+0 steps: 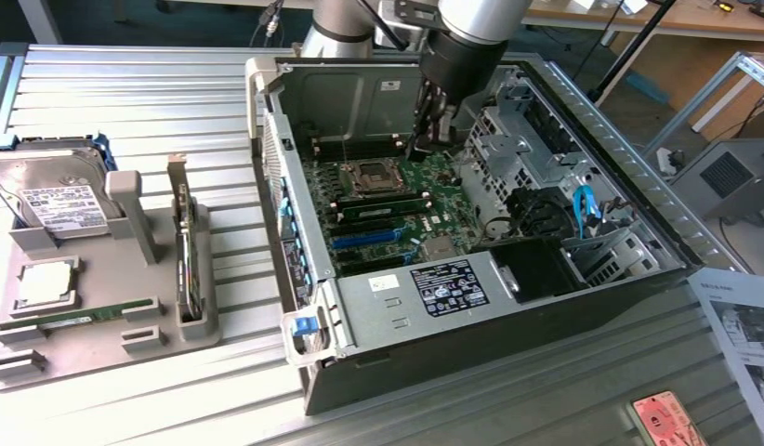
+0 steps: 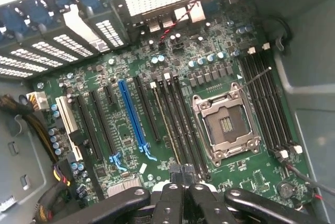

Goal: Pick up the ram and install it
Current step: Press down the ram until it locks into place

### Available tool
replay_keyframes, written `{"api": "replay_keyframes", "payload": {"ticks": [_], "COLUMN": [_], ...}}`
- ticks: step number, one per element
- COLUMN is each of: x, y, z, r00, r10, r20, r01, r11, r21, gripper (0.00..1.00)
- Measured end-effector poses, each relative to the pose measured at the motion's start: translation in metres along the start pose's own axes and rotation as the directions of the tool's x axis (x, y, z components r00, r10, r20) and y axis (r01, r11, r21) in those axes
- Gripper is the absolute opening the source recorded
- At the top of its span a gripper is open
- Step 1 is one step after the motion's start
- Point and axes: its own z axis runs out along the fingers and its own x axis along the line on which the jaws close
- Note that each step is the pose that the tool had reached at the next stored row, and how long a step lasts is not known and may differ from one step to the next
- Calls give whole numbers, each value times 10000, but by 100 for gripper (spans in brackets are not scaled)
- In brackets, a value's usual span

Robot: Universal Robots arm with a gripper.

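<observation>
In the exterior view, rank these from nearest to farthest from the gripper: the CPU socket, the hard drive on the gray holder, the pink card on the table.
1. CPU socket: on the motherboard inside the case, just beside the gripper.
2. Hard drive: on the gray holder at the exterior view's left.
3. Pink card: on the table at the view's lower right corner.

- motherboard: green, with a bright blue slot among the black ones
- ram on the grey tray: green stick
- hard drive: silver, white label
- gripper: black
- table: ribbed silver
</observation>
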Motion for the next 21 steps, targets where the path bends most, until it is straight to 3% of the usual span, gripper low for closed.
{"api": "replay_keyframes", "payload": {"ticks": [11,21], "x": [0,0], "y": [0,0], "z": [0,0], "r00": [9947,9783], "r10": [1028,2070], "r20": [33,68], "r01": [-1028,-2071], "r11": [9947,9783], "r21": [26,48], "gripper": [11,11]}}
